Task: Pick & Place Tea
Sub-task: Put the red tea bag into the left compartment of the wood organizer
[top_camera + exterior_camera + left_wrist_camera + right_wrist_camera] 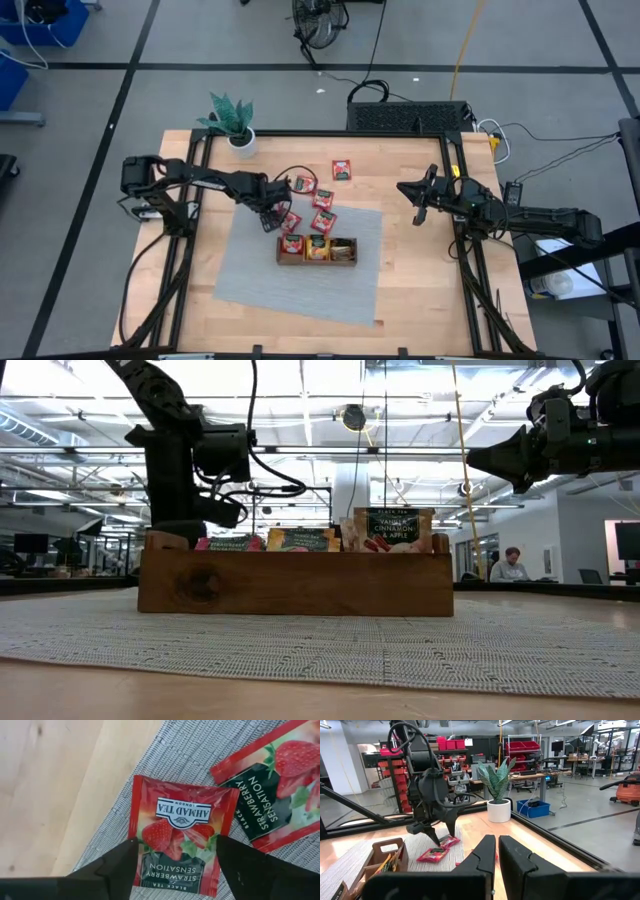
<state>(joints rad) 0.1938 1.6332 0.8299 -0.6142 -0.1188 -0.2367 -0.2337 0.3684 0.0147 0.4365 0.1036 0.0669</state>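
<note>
While grey woven mat (300, 275) carries brown wooden three-compartment tray (317, 259), already part-filled, you have loose red strawberry tea sachets (322, 198) lying on mat behind tray, more on bare wood. Left gripper (175, 862) over mat's back edge, fingers spread, straddling one red square sachet (180, 832) lying flat directly beneath; no long axis to favour. Left arm plainly nearer; judge straight descent, then close. Right gripper (496, 852) parked well right of mat, fingers pressed together, holding nothing.
</note>
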